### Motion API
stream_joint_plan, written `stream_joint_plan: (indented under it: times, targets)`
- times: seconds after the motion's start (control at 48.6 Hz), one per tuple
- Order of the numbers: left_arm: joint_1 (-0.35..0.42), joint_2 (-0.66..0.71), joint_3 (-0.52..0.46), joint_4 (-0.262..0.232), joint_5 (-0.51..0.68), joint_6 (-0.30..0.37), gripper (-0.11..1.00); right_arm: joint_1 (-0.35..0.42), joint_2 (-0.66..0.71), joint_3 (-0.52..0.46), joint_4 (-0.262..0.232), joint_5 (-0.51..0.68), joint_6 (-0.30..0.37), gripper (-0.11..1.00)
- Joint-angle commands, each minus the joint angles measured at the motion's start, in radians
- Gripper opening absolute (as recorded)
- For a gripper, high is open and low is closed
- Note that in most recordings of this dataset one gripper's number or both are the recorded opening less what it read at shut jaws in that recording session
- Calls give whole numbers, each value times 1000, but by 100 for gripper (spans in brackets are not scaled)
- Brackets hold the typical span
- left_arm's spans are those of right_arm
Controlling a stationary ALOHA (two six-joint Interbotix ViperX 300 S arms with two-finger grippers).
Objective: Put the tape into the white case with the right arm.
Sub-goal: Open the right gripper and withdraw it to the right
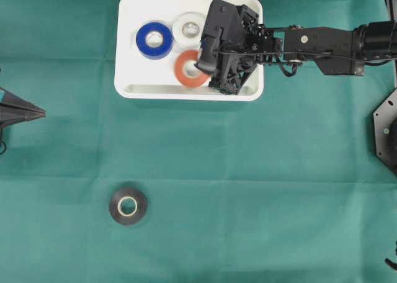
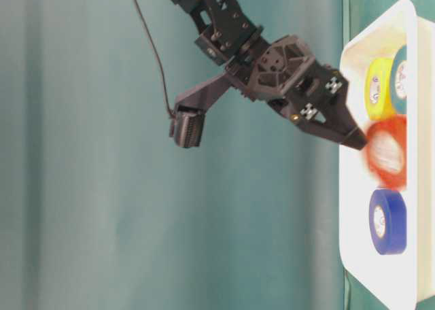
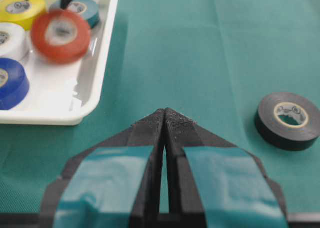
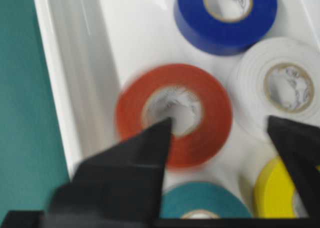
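The white case (image 1: 142, 79) stands at the back of the green cloth. My right gripper (image 4: 220, 122) hangs over it, open, nothing between its pointed fingers (image 4: 150, 148). Just under the tips a red tape roll (image 4: 212, 133) shows blurred inside the case, free of both fingers; it also appears in the overhead view (image 1: 186, 72) and the table-level view (image 2: 387, 153). A black tape roll (image 1: 128, 206) lies flat on the cloth at the front left. My left gripper (image 3: 165, 112) rests shut and empty at the far left edge (image 1: 42, 113).
More rolls lie in the case: blue (image 1: 154, 40), white (image 1: 188, 27), teal (image 4: 205, 200) and yellow (image 4: 275, 193). The right arm (image 1: 322, 42) reaches in from the right across the case's right end. A black base plate (image 1: 386, 131) sits at the right edge.
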Motion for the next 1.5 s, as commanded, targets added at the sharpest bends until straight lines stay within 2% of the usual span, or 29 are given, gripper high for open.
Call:
stream_joint_plan:
  times: [0.0, 0.041, 0.062, 0.144, 0.411, 0.596, 0.946, 1.193, 1.481]
  targets:
    - [2, 9, -11, 0, -6, 2, 0, 0, -34, -3, -3, -8, -2, 51]
    - [2, 9, -11, 0, -6, 2, 0, 0, -34, -2, -2, -8, 0, 63]
    - [2, 9, -11, 0, -6, 2, 0, 0, -34, 0, -3, -8, 0, 65]
    - [2, 9, -11, 0, -6, 2, 0, 0, -34, 2, -2, -8, 0, 54]
    - [2, 9, -12, 0, -5, 0, 0, 0, -37, 25, -2, -3, -2, 54]
    - [2, 9, -11, 0, -5, 0, 0, 0, -89, 75, -2, 5, 0, 54]
    - [2, 9, -11, 0, -5, 0, 0, 0, -301, 304, -2, -26, 5, 54]
    - [2, 9, -11, 0, -5, 0, 0, 2, -434, 476, -2, -152, 8, 54]
    - [2, 9, -12, 0, -5, 0, 0, 15, -558, 584, -2, -183, 12, 53]
